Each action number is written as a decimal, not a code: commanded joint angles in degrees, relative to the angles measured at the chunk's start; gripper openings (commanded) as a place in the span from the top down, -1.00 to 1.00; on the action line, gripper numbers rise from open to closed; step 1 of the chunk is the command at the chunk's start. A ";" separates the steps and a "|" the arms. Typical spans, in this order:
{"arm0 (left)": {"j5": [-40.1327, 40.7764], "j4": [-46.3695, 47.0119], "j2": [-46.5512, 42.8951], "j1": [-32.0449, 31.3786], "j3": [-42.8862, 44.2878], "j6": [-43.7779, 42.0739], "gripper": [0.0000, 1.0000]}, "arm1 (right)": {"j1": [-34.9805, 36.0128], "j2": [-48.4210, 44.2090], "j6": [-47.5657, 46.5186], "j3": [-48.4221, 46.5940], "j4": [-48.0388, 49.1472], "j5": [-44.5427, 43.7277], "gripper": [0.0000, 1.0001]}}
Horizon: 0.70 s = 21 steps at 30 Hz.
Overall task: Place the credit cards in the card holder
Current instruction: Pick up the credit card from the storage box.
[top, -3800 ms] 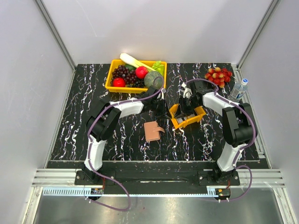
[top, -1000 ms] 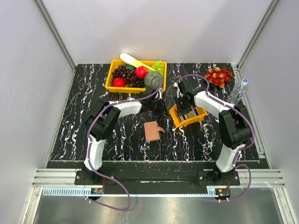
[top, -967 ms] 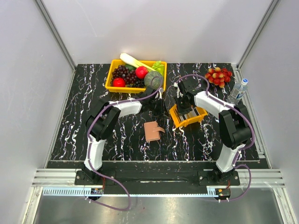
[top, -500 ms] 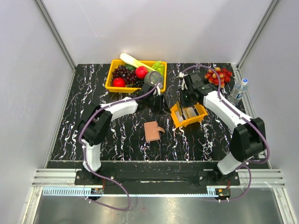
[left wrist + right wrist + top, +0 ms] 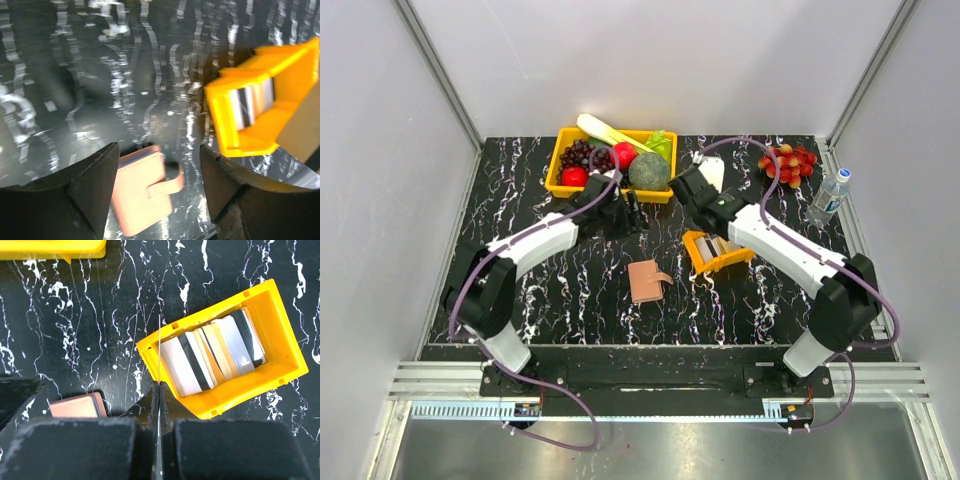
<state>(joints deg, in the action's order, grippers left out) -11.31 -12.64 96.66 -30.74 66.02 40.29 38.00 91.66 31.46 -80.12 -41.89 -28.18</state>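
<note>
Right gripper (image 5: 159, 388): my jaws are closed flat on one credit card (image 5: 159, 347). The right wrist view shows it edge-on, as a thin line rising from between the fingers. From above, the same credit card (image 5: 712, 172) is hidden by the right gripper (image 5: 698, 192), held above the table (image 5: 520, 290) between the fruit bin (image 5: 556, 165) and the orange tray (image 5: 744, 243).

Left gripper (image 5: 159, 151): jaws stand wide apart with nothing between them. In the overhead view the left gripper (image 5: 628, 212) hangs just in front of the fruit bin.

Remaining credit cards (image 5: 210, 357): standing on edge, packed side by side in the orange tray (image 5: 280, 330), in white, black, beige and grey.

Card holder (image 5: 648, 281): lying flat on the table, nearer my bases than the tray, close to it but not touching. Its snap tab sticks out on the tray side. The left wrist view shows the card holder (image 5: 142, 192) below my open fingers, with the orange tray (image 5: 290, 65) to the right. Neither gripper touches the holder
</note>
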 commanded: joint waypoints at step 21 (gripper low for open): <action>14.65 -5.46 -20.37 3.85 -17.68 1.63 -0.82 | 6.12 1.95 3.52 8.92 18.69 30.65 1.00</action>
<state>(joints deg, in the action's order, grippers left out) 3.05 -20.23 78.83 -27.16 49.50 40.71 43.35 94.45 35.40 -71.77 -27.18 -4.60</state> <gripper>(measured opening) 0.908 0.009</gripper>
